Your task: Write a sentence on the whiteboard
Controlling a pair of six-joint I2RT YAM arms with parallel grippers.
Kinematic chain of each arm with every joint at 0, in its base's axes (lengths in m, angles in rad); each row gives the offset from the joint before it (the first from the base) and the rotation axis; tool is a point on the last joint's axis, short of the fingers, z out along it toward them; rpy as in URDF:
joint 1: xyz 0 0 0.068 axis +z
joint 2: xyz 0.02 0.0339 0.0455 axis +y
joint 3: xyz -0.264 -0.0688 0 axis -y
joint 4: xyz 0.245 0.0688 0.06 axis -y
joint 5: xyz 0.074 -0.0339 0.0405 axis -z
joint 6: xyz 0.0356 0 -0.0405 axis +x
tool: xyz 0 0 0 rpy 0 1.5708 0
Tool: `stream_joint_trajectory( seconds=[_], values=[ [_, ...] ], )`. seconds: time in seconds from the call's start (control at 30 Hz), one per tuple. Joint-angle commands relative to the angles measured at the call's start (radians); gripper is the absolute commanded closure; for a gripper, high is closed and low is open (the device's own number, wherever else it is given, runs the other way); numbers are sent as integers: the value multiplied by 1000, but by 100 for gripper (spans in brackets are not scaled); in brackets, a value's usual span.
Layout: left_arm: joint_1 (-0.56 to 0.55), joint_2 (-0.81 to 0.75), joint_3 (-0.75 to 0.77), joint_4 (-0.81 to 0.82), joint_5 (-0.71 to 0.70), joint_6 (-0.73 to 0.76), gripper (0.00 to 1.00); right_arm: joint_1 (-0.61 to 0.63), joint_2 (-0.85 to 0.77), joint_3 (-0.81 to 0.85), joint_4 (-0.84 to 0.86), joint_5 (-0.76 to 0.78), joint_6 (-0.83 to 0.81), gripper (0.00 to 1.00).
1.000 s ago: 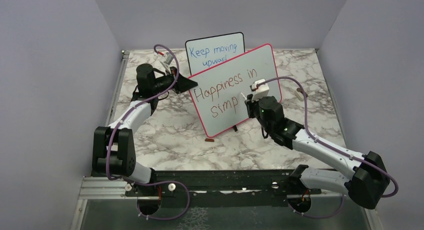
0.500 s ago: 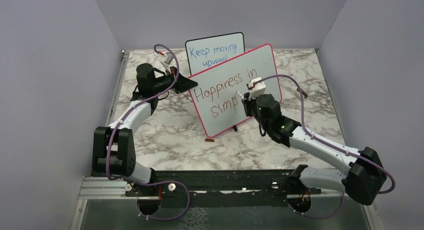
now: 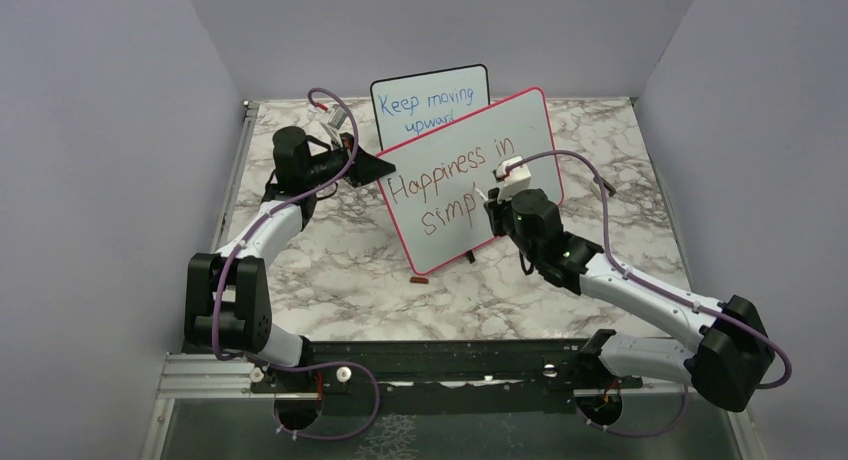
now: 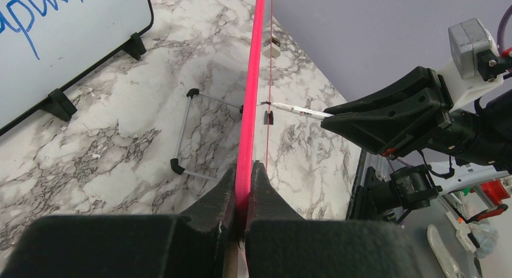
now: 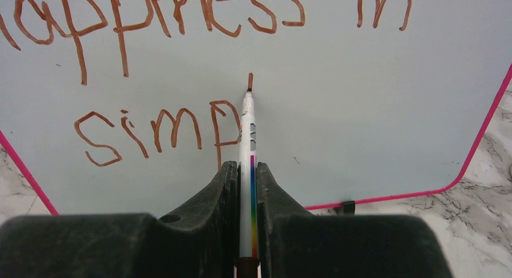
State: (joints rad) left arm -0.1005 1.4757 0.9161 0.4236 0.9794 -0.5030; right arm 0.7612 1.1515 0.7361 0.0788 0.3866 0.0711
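The right gripper (image 5: 246,169), clamped on the marker (image 5: 247,130), has the tip on the whiteboard (image 5: 374,109) just right of "simp" in the sentence (image 5: 175,119). The "l" wants a straight downward stroke with light pressure, while the left gripper (image 4: 243,175), pinched shut on the board's left edge mid-table, braces it.

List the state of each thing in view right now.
whiteboard: standing, left edge clamped.
sentence: unfinished, "Happiness in simp" plus one started stroke.
marker: uncapped, tip on the whiteboard.
left gripper: fingers shut on the whiteboard's frame.
right gripper: fingers shut on the marker.
smaller board: upright behind, blue writing.
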Motion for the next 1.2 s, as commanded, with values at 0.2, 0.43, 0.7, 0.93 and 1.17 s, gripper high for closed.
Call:
stream_joint_trajectory(
  seconds=[0.2, 0.43, 0.7, 0.93, 1.17],
  values=[
    [-10, 35, -16, -105, -68, 95, 100, -5, -26, -9, -135, -57, 37, 99],
    [-11, 36, -16, -105, -68, 95, 100, -5, -25, -22, -166, -67, 43, 99],
    [-11, 37, -16, -106, -68, 95, 100, -5, -43, -35, -189, -33, 47, 99],
    [-10, 38, -15, -106, -67, 96, 100, -5, -38, -33, -174, -12, 47, 99],
    [-11, 37, -16, -106, -69, 96, 100, -5, -68, -33, -112, 18, 35, 99]
  ],
)
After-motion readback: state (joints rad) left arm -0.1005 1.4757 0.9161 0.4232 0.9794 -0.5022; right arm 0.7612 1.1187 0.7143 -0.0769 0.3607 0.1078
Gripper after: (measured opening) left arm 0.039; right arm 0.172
